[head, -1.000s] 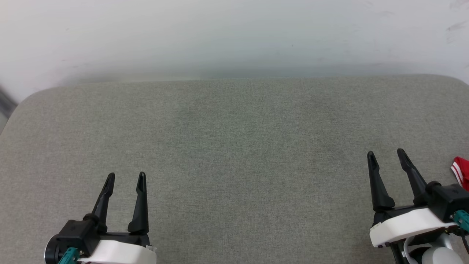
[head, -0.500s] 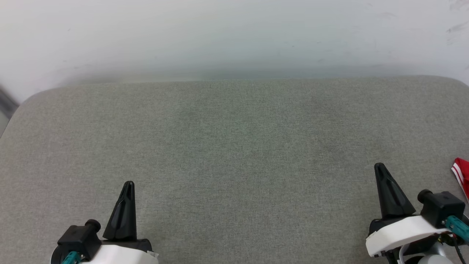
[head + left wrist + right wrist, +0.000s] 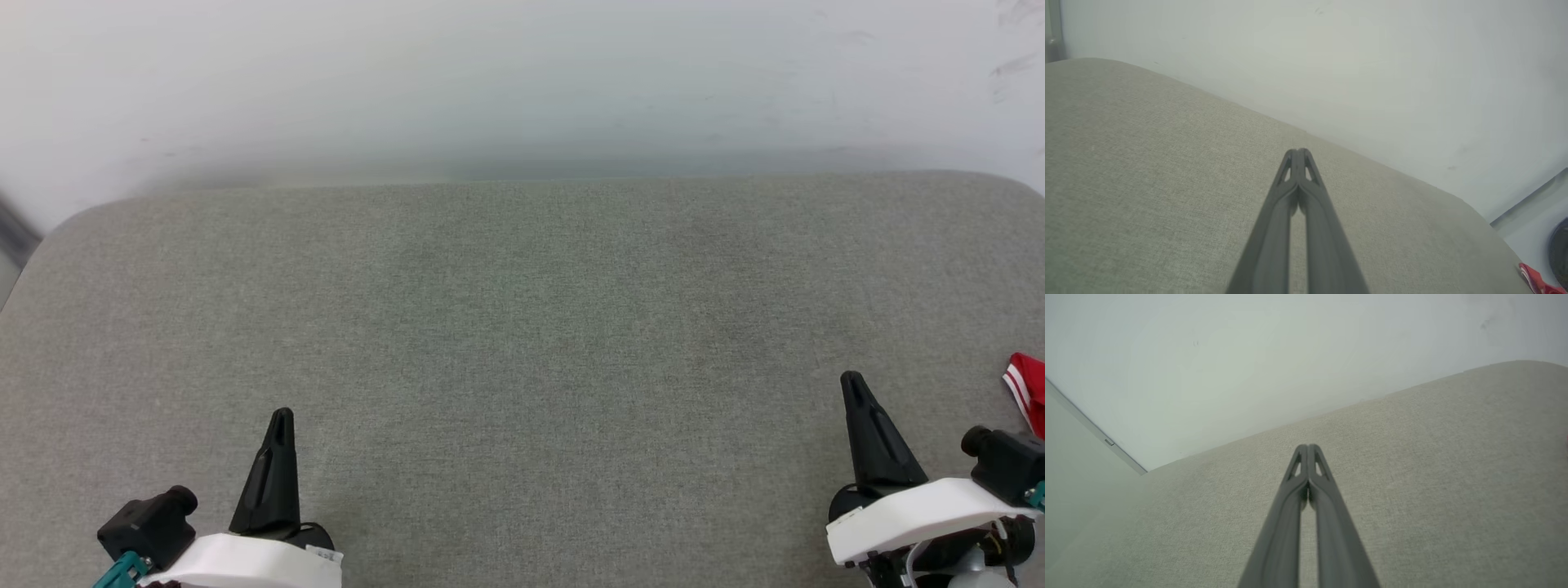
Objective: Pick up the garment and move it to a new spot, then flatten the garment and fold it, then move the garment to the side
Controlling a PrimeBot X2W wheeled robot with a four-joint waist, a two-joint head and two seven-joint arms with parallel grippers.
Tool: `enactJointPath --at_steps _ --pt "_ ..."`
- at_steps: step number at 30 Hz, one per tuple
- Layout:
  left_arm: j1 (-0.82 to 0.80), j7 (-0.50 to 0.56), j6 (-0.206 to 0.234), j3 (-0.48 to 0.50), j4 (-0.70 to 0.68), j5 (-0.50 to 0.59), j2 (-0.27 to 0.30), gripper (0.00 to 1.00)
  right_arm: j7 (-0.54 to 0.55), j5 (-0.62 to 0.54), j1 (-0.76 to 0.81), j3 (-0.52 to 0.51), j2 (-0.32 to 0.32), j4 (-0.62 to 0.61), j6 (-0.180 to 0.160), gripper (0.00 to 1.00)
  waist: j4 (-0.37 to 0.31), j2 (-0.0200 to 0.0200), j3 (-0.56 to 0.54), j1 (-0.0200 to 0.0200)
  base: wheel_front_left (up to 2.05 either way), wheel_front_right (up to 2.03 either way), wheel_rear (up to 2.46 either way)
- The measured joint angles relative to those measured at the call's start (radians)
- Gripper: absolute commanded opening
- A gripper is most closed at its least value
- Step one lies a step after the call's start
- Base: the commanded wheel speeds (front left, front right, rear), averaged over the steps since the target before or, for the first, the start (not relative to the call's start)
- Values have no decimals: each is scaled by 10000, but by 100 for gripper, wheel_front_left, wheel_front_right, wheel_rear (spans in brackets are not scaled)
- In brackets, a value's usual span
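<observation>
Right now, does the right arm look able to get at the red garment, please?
Probably yes: the garment lies just right of the right gripper, with bare cushion between them; the shut jaws must open first.

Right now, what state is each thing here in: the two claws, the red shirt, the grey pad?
Left claw: shut, holding nothing.
Right claw: shut, holding nothing.
Red shirt: at the pad's right edge, not held, mostly out of frame.
Grey pad: flat and smooth.
</observation>
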Motion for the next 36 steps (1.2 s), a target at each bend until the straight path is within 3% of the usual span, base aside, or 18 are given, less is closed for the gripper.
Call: enactJointPath --at_steps 36 --pt "-641 1164 0 48 878 -5139 182 0 796 5260 -340 -316 29 732 -2 0 -45 0 -145 0 0 0 0"
